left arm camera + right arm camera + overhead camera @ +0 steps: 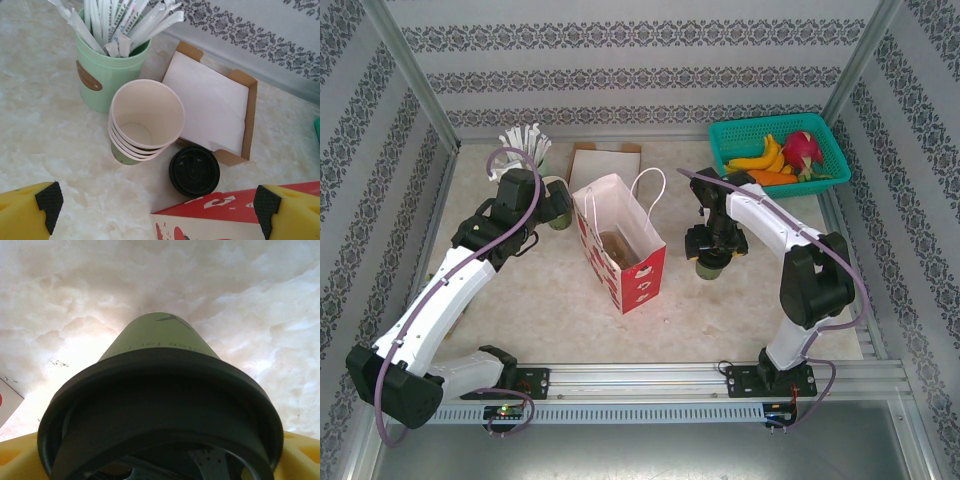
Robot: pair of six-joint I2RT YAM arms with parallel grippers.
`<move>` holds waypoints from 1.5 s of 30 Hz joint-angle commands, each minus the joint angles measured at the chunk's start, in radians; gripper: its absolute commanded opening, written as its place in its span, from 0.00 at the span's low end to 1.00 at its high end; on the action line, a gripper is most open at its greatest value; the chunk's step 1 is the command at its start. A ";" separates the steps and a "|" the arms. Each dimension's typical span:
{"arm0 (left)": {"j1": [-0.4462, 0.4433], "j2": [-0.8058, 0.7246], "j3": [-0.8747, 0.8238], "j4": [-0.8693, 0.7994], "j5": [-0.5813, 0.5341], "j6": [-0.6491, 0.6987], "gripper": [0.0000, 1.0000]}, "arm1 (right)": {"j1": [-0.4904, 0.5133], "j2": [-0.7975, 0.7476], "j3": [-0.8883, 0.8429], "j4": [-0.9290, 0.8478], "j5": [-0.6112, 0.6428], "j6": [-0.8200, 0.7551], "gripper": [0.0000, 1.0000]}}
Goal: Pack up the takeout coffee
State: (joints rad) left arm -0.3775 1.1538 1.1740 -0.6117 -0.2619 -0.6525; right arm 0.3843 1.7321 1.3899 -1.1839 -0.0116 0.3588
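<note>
Black-lidded and green-bodied, the takeout coffee (710, 264) is sitting in the right gripper (715, 243), just to the right of the red-and-white paper bag (620, 245) and apart from it. Seen from the right wrist, the yellow fingers (12, 460) are pressing in at either side of the cup's lid, so the gripper is clamping the coffee. Whether the cup's base is touching the table (550, 290) I cannot tell. The bag is standing upright and open near the middle of the table, with its handles up.

The left gripper (556, 205) is hanging over the far left part of the table, its jaws spread wide with nothing between the pads (47, 200). Below it a stack of lidless cream cups (145, 120) is standing just beside a pale green cup (102, 75) that is holding white wrapped sticks. A loose black lid (194, 171) is lying flat on the table right by the stack and by the near corner of a brown cardboard tray (250, 125) of white napkins. At the far right corner a green basket (735, 135) is holding bananas, a carrot and a pink fruit.
</note>
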 commanded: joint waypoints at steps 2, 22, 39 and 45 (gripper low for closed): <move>0.008 0.002 0.059 0.032 0.068 0.052 1.00 | 0.018 -0.048 -0.029 0.016 0.040 -0.024 0.84; 0.035 0.427 0.536 -0.190 0.464 0.678 0.99 | 0.059 -0.253 -0.012 -0.087 -0.046 -0.132 0.70; 0.033 0.555 0.644 -0.322 0.635 0.879 0.43 | 0.053 -0.334 -0.012 -0.111 -0.077 -0.132 0.64; 0.034 0.539 0.624 -0.296 0.608 0.781 0.17 | 0.054 -0.350 0.044 -0.165 -0.091 -0.151 0.61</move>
State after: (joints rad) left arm -0.3511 1.7088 1.8088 -0.9134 0.3462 0.1757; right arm 0.4347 1.4113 1.3869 -1.2961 -0.0799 0.2283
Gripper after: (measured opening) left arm 0.198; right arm 0.830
